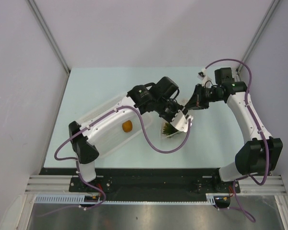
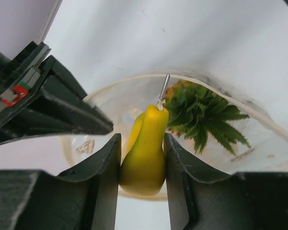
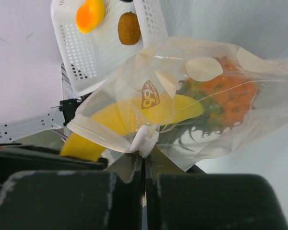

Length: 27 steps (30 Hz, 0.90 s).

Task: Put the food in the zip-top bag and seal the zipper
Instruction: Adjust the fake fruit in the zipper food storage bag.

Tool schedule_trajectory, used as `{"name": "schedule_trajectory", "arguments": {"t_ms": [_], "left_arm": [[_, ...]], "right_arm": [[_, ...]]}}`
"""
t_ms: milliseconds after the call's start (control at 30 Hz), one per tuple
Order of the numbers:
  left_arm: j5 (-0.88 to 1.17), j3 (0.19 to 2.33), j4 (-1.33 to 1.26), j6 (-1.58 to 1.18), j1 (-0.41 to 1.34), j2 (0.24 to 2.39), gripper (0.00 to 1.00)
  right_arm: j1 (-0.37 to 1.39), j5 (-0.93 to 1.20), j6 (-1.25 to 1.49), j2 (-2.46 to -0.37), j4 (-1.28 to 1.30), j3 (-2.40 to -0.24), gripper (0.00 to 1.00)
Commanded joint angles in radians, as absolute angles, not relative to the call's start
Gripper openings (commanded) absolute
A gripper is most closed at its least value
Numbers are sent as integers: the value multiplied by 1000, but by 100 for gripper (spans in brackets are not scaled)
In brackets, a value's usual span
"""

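My left gripper [image 2: 142, 140] is shut on the yellow banana [image 2: 145, 153], with its tip inside the open mouth of the clear dotted zip-top bag [image 2: 259, 129]. The pineapple's green crown [image 2: 201, 112] lies inside the bag. My right gripper [image 3: 145, 157] is shut on the bag's edge just under the white zipper slider [image 3: 146, 139] and holds the mouth up. The whitish zipper strip [image 3: 98, 133] runs to the left. The right wrist view shows the banana [image 3: 134, 115] and the orange pineapple [image 3: 233, 96] through the plastic. From above, both grippers [image 1: 181, 118] [image 1: 191, 102] meet at the bag [image 1: 175, 130].
The white perforated basket [image 3: 89, 57] lies to the left of the bag and holds an orange piece [image 3: 90, 14] and a dark brown round fruit [image 3: 129, 28]. From above the basket [image 1: 103, 122] lies under my left arm, with one fruit [image 1: 127, 126] showing. Grey walls enclose the table.
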<state>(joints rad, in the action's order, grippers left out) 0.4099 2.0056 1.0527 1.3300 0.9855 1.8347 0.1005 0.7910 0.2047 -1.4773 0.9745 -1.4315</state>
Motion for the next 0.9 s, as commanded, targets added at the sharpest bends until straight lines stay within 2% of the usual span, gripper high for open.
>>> {"name": "schedule_trajectory", "arguments": {"t_ms": [0,33,67,100,133,233,300,333,433,533,667,867], "left_arm": [[482,1866,797,1137,989,1815,10],[465,1821,646,1052,988,1783,15],[448,1724,561,1017,986,1764,33],[393,1673,484,991,988,1743,38],[365,1584,359,958,988,1700,48],[247,1481,186,838,988,1643,61],[180,1457,151,764,988,1591,73],[152,1439,158,711,982,1566,83],[176,1387,176,616,959,1444,96],[241,1390,256,534,917,1332,96],[371,1465,530,460,787,1279,95],[477,1502,904,529,459,1308,93]], "right_arm": [[97,798,161,-1471,979,-1483,0],[97,801,160,-1473,982,-1483,0],[98,801,156,-1471,983,-1482,0],[98,802,152,-1471,988,-1482,0],[98,802,149,-1473,988,-1483,0],[98,802,146,-1480,992,-1488,0],[98,796,146,-1488,989,-1491,0],[98,793,144,-1489,991,-1496,0],[95,784,140,-1496,988,-1500,0],[91,782,138,-1497,988,-1500,0],[90,752,124,-1502,994,-1511,0],[89,686,83,-1502,1012,-1552,0]]}}
